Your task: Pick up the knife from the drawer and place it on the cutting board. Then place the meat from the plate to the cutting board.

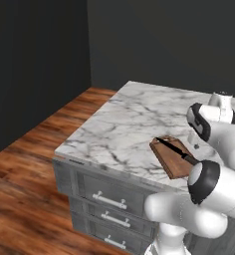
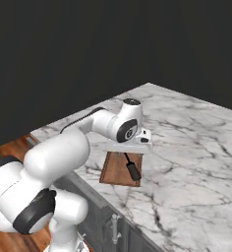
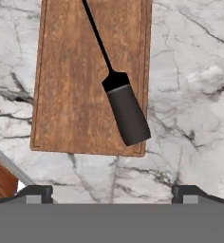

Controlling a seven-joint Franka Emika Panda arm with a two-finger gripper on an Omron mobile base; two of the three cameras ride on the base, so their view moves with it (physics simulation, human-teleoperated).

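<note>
Knife lies flat on the board, blade running away from the hand, handle end nearest, while the gripper hovers just above with jaws spread wide and empty, so the meat looks next.

The arm folds forward and down — tool spread wide, gripping nothing.

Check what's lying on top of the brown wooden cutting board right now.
The slim all-dark knife lies flat on the rectangular brown wooden cutting board, black handle toward the near edge. The open gripper holds nothing. No meat on the visible board; its far end is cropped or hidden by the arm.
</note>
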